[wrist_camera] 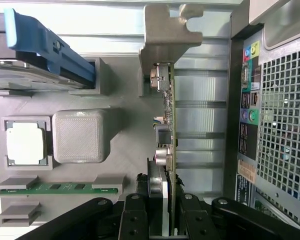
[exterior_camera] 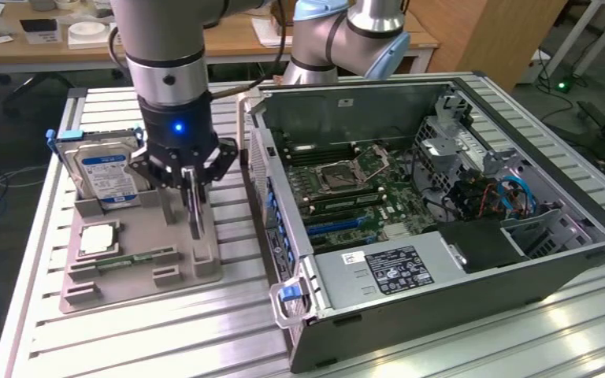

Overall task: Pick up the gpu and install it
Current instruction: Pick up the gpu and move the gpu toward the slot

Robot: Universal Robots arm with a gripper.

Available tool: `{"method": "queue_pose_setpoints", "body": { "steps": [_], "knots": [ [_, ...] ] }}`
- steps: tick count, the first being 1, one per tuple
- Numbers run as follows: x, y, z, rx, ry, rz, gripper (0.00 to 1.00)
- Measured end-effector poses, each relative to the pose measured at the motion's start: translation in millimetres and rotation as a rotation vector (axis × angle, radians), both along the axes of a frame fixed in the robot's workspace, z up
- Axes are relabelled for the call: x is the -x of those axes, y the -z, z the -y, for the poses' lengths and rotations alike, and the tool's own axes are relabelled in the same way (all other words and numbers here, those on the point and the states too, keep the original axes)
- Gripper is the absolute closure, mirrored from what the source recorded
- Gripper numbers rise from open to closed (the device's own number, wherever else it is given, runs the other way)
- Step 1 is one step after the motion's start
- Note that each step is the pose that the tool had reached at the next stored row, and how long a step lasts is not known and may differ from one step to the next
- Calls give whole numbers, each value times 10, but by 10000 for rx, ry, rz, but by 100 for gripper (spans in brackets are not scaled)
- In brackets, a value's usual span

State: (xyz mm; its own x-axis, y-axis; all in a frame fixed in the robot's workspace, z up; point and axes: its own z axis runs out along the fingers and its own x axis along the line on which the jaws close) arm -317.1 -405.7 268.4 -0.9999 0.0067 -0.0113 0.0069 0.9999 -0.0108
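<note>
The gpu [exterior_camera: 193, 211] is a thin dark card standing on edge, with my gripper [exterior_camera: 188, 175] shut on its upper end. It hangs over the right part of the grey parts holder [exterior_camera: 145, 276]; I cannot tell whether its lower edge still touches the holder. In the wrist view the gpu [wrist_camera: 171, 125] shows edge-on, with its silvery metal bracket [wrist_camera: 167, 35] at the far end. The gripper [wrist_camera: 162, 202] clamps it between black fingers [wrist_camera: 135, 220]. The open computer case [exterior_camera: 439, 197] lies just to the exterior view's right of the card.
The holder also carries a blue-labelled hard drive [exterior_camera: 108, 169], a processor chip [exterior_camera: 98, 236] and a green memory stick [exterior_camera: 124, 260]. The motherboard's blue slots [exterior_camera: 334, 224] lie inside the case. The case's rear panel [wrist_camera: 275, 125] is close beside the card. A second arm [exterior_camera: 334, 39] stands behind.
</note>
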Motion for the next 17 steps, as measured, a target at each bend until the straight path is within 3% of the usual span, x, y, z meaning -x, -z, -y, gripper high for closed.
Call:
{"method": "queue_pose_setpoints", "body": {
  "steps": [10, 17],
  "knots": [
    [0, -171, 0, 0, 1, 1, 72],
    [0, -234, 0, 1, 1, 0, 72]
  ]
}}
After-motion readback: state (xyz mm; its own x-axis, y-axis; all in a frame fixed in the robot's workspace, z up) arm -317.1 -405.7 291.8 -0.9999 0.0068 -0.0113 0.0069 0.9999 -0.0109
